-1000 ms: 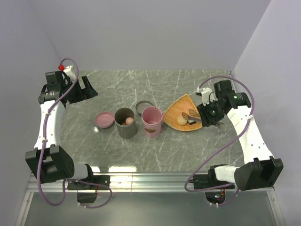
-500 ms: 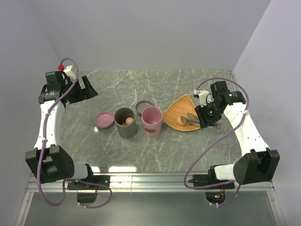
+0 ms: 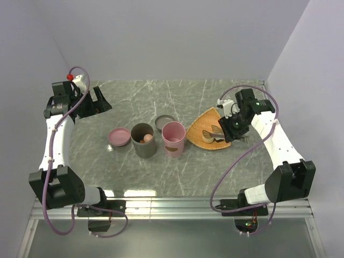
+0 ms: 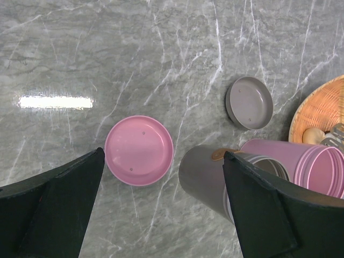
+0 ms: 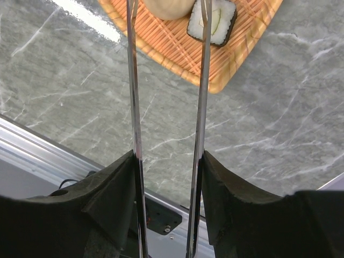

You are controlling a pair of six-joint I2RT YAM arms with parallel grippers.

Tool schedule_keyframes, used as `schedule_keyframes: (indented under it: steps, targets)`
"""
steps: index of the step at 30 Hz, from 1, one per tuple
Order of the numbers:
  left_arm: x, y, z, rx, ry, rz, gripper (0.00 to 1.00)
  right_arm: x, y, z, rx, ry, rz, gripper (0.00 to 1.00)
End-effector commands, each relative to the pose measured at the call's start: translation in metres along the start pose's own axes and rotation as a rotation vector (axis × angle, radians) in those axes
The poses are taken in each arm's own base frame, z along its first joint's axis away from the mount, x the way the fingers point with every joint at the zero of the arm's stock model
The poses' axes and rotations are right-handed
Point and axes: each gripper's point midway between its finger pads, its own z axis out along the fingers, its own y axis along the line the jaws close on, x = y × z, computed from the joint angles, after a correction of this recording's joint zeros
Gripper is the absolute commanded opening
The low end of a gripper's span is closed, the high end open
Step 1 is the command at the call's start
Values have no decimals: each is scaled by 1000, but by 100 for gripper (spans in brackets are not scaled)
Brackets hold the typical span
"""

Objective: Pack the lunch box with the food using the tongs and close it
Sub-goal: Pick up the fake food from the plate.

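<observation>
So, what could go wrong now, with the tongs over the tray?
1. The tongs sit only between the fingers of the right gripper; they may twist or slip when squeezed.
2. The dark block lies near the edge of the tray, beside the beige ball; a crooked pinch may push it off.

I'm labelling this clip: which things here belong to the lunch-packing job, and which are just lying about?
In the job: tongs, beige ball, roll piece, grey pot, pink pot, pink lid, grey lid.
Lying about: orange woven tray.
</observation>
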Motion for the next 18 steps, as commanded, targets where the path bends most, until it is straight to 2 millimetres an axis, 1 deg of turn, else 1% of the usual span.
schedule_keyframes:
  steps: [1,8,18]
  targets:
    - [-11,-4,-3,14,-34,18,99,-16,-5,-5,27,-48,-27,55]
    - [-12,-6,-4,23,-36,15,99,-7,-1,5,6,-21,-28,55]
    - [-13,-5,-5,16,-37,18,99,-9,1,12,-18,2,-31,53]
